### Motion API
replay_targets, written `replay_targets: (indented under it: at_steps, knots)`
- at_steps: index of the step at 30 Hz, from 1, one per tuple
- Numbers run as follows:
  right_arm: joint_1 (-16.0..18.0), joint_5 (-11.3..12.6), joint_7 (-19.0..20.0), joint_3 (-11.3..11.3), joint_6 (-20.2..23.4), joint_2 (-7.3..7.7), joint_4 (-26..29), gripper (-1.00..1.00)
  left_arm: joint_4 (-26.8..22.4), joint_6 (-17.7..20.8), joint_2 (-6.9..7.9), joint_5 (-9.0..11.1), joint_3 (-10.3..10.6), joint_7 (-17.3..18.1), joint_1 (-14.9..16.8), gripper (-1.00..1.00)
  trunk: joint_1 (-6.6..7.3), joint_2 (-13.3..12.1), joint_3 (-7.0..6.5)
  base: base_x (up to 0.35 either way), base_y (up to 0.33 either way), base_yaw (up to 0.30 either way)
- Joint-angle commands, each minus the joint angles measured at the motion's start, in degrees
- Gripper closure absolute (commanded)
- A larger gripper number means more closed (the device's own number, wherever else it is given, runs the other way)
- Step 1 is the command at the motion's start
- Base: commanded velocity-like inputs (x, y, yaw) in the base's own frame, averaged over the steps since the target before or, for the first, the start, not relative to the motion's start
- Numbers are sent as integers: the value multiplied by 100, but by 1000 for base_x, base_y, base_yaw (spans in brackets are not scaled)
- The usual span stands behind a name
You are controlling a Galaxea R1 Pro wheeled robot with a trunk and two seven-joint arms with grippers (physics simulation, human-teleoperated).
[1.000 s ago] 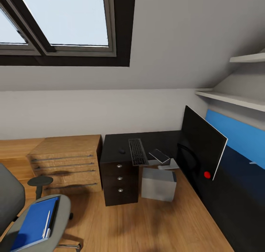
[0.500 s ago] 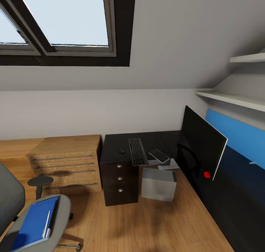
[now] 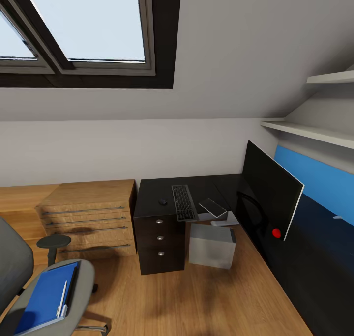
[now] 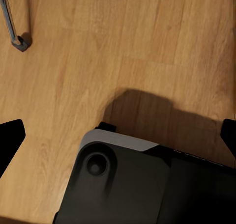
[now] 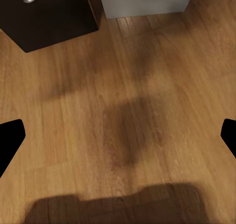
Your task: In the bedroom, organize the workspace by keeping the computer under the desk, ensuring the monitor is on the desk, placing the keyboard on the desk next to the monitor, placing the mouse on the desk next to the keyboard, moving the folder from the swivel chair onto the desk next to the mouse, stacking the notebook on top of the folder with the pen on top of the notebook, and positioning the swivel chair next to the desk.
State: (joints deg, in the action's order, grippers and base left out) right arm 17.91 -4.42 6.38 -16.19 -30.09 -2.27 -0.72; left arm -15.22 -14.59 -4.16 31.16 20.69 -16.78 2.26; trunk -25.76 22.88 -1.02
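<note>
keyboard (image 3: 184, 202) lengthwise toward wall, beside mouse (image 3: 162, 201)

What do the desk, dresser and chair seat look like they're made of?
Desk: black with a glossy top that shows faint reflections, likely lacquered board or laminate; round silver knobs look metallic.
Dresser: light wood or wood-grain veneer, matte, with slim grey bar handles.
Chair seat: grey and matte with a soft look, probably fabric; the render leaves the weave unclear.
</note>
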Motion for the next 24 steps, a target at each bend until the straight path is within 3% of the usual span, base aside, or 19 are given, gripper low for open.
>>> replay_targets:
  at_steps: [1,24]
  knots:
    - [2,-44,13,-51,-20,4,-8,-100,2,-22,2,38,49,-24,2,-100,-2,4,2,0,0,0]
    - [2,-49,13,-43,-17,15,-8,-100,2,-50,11,13,49,25,2,-100,-2,4,2,0,0,0]
